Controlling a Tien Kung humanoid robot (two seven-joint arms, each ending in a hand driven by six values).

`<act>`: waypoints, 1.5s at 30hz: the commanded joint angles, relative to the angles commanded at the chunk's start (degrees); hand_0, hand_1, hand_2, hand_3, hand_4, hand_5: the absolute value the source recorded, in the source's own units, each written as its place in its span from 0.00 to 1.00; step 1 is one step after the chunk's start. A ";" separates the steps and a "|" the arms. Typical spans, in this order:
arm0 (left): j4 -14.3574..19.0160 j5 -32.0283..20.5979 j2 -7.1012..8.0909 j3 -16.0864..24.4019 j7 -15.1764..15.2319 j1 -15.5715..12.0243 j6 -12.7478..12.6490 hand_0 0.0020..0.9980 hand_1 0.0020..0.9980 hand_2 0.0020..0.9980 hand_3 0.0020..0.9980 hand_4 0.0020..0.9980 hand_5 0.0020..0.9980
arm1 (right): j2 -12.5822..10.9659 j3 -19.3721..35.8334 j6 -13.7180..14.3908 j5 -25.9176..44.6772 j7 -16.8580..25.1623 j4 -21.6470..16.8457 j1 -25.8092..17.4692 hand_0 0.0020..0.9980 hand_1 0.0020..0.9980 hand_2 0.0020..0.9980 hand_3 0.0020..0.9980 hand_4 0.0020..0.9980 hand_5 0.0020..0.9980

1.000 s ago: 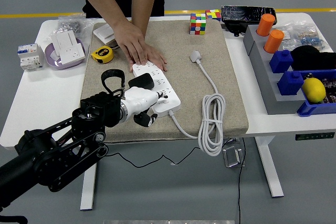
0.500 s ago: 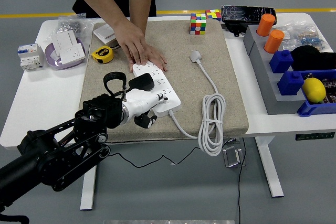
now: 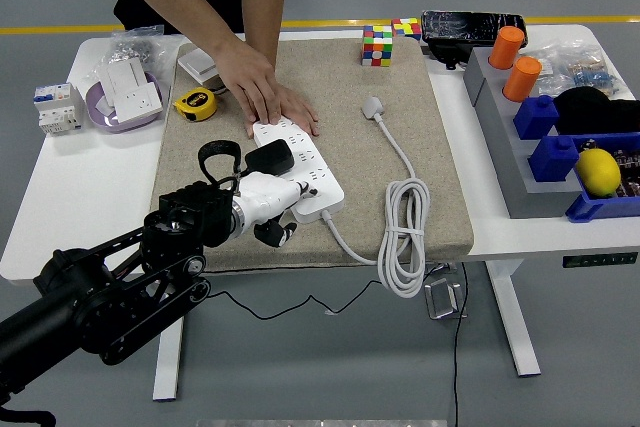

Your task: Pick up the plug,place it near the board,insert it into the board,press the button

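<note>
Frame centre-left, on the desk (image 3: 80, 197) | left hand (image 3: 272, 202) fingers curled, empty, on board (image 3: 298, 164) | plug (image 3: 270, 157) seated | person's hand (image 3: 262, 87) steadies board

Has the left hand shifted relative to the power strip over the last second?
Yes, slightly. The left hand has edged down and left, still at the power strip, which lies unmoved under the person's hand. The black plug stays put.

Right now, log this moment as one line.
left hand: at power strip near end | plug: seated in strip | person's hand: pressing far end | right arm: out of view
</note>
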State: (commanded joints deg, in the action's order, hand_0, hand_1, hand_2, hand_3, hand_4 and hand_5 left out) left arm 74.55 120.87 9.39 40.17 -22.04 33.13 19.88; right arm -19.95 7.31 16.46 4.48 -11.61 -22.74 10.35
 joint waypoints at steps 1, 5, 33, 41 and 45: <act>-0.05 0.04 -0.01 -0.06 0.03 0.02 -0.09 0.13 0.04 0.16 0.96 0.50 0.06 | 0.00 -0.01 0.00 0.02 0.00 0.01 -0.01 0.85 0.77 0.73 0.77 1.00 1.00; -0.59 0.07 -0.12 -0.35 0.06 0.15 -0.08 0.13 0.04 0.16 0.96 0.50 0.06 | -0.01 -0.05 -0.01 0.05 -0.01 0.02 -0.01 0.85 0.77 0.73 0.77 1.00 1.00; 3.74 7.47 0.86 1.37 0.73 -1.14 -1.07 0.13 0.04 0.16 0.91 0.49 0.05 | -0.05 -0.21 0.05 0.05 -0.08 -0.01 -0.19 0.85 0.77 0.73 0.77 1.00 1.00; 14.30 6.04 3.49 5.73 4.30 -6.06 -10.21 0.20 0.03 0.16 0.73 0.43 0.17 | 0.04 0.10 0.13 -0.05 -0.09 0.00 -0.38 0.85 0.77 0.73 0.77 1.00 1.00; 18.35 1.38 5.13 6.52 7.92 -8.34 -17.26 0.63 0.37 0.36 0.81 0.84 0.38 | 0.08 0.28 0.13 0.07 -0.08 0.04 -0.51 0.85 0.76 0.73 0.77 1.00 1.00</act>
State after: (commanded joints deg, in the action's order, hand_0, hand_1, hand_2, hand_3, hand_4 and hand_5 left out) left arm 92.90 122.25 14.52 46.69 -14.12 24.79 2.62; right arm -19.87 7.59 16.58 4.55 -11.69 -22.70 9.84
